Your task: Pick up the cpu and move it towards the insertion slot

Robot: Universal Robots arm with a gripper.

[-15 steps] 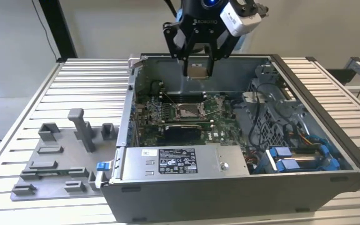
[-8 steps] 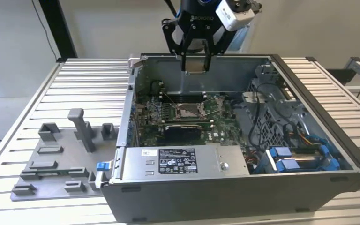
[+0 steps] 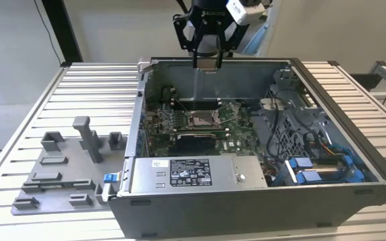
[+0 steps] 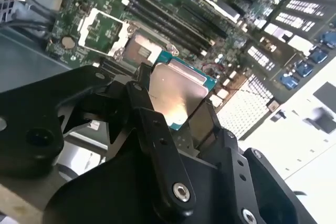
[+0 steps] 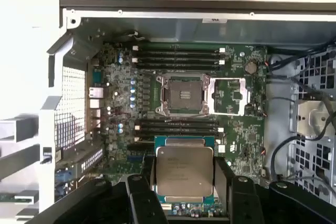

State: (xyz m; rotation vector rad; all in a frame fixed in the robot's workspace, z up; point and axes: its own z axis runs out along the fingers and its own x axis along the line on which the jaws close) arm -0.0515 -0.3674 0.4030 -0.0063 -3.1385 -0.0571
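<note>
Ribbed metal tabletop (image 3: 92,80) carried the open computer case (image 3: 354,150) in the exterior view, gripper (image 3: 206,63) hanging above its rear wall. In both wrist views, black fingers (image 5: 142,192) clamped the square, silvery cpu (image 5: 185,170) above the metal-framed insertion slot (image 5: 181,94), well apart.

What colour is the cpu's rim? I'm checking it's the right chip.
Green, around a silvery metal top; the cpu shows best in the first wrist view.

Silvery-white square metal cpu (image 5: 185,170) rimmed in thin green. Matte black metal gripper (image 5: 185,203). Silver-framed square insertion slot (image 5: 182,94) with brownish-grey pin-grid centre. Dark green circuit board (image 5: 239,129) striped by long black slots. Grey ribbed surface (image 3: 92,95), pale grey plastic tray (image 3: 56,170).
</note>
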